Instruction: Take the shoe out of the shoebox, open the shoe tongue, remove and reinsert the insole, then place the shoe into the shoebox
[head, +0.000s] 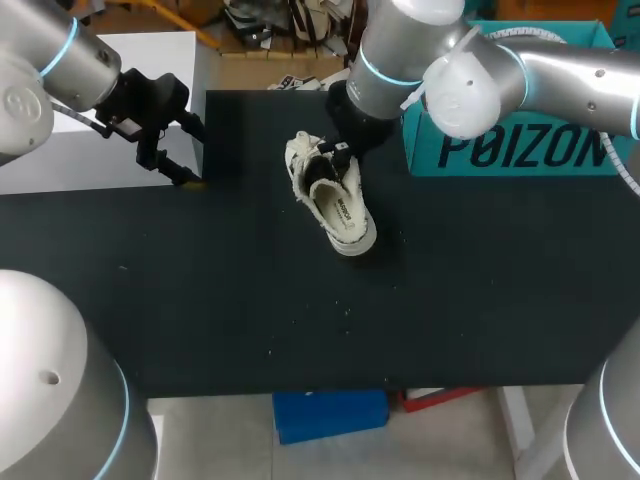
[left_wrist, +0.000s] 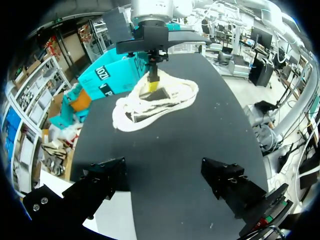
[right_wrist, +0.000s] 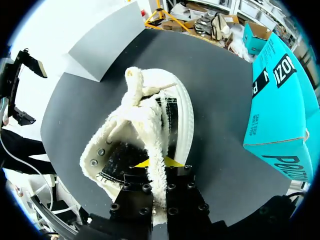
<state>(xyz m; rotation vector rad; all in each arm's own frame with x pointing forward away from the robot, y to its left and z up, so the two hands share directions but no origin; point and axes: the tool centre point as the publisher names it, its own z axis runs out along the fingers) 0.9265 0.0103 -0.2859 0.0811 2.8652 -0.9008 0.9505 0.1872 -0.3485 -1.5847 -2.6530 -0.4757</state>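
Observation:
A white fleece-lined shoe (head: 345, 215) lies on the black table, a little behind its middle. My right gripper (head: 340, 150) is shut on its side by the tongue. In the right wrist view the gripper (right_wrist: 161, 162) is shut on the fleecy side wall of the shoe (right_wrist: 145, 117), one yellow tip inside and one outside. The light insole (right_wrist: 120, 155) shows inside the shoe. My left gripper (head: 195, 150) hangs open at the table's far left edge, apart from the shoe (left_wrist: 175, 97). Behind the shoe at the right stands the teal shoebox (head: 520, 130).
A white block (head: 100, 110) stands at the table's far left, close beside my left gripper. The shoebox (right_wrist: 280, 100) walls off the back right. The black table top (head: 300, 320) runs bare from the shoe to the front edge.

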